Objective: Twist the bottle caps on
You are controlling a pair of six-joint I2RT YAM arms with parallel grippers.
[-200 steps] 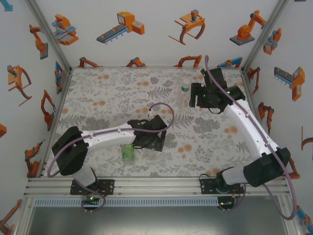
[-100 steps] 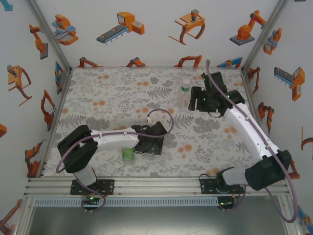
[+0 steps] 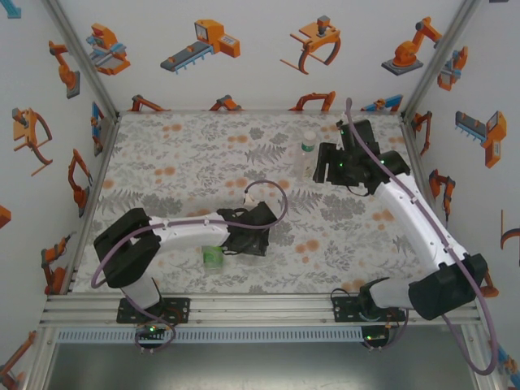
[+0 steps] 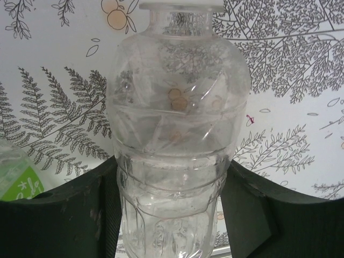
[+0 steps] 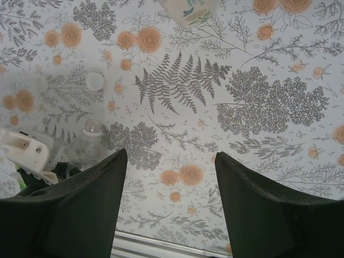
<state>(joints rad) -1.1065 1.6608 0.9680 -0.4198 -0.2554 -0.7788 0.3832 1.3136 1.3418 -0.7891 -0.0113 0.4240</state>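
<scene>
The clear bottle [image 4: 177, 107] sits between the two dark fingers of the left end effector [image 4: 171, 177]. The fingers lie flush against opposite sides of its lower, ribbed body, so the end effector looks pinched onto it. The green-tinted bottle [image 3: 213, 257] is just beside the clear bottle. A small white cap [image 5: 95, 80] lies flat on the printed surface [image 3: 179, 154] near the clear bottle but apart from it, on the side toward the tall bottle [image 3: 307, 153]. A pale ring crosses the top of the clear bottle's neck; whether that is a cap or the neck flange cannot be told.

The right end effector [image 5: 169, 161] hangs close to the tall bottle, far from the clear one, with its fingers spread and only bare surface between them.

The clear bottle looks empty and thin-walled, with creases showing in its shoulder. It should be very light, smooth and quick to buckle or slip under a hard squeeze. The low ribbed band is probably the stiffest place to hold and leaves the neck free. The cap is tiny, rigid and light, and likely to skid, so a pinch across its rim from above suits it.
</scene>
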